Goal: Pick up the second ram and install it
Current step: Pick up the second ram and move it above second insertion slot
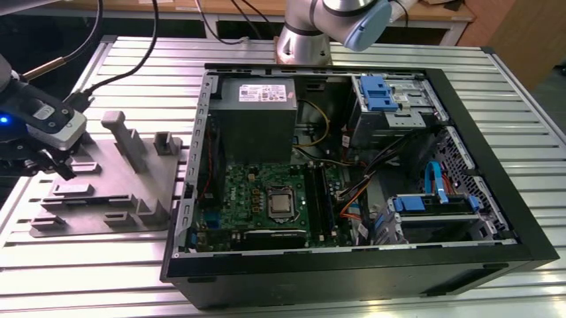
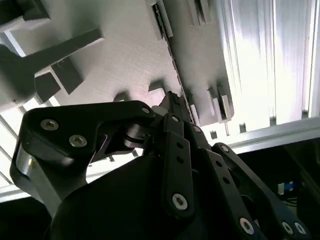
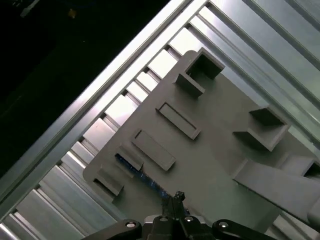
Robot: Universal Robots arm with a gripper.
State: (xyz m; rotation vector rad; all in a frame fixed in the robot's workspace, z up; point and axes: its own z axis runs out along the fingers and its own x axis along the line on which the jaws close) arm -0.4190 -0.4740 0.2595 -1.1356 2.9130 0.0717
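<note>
While the arm stood at the top of the exterior view, its gripper hung low at the far left of that frame, over the left edge of the grey holder tray. That tray lay flat on the ribbed metal table, just beside the open computer case that took up the middle and right of the picture. The green motherboard lay in the lower middle of the case, well apart from the gripper.

In both wrist views the gripper was above the tray's surface. The second ram showed as a slim, long strip standing on edge in a narrow slot of the tray, among the raised blocks and upright posts. In the first wrist view, its edge caught a faint blue glint. The pincer looked clenched above the strip: its two dark fingers were drawn close together, with nothing between them. The ram sat seated in the tray, not lifted.
</note>
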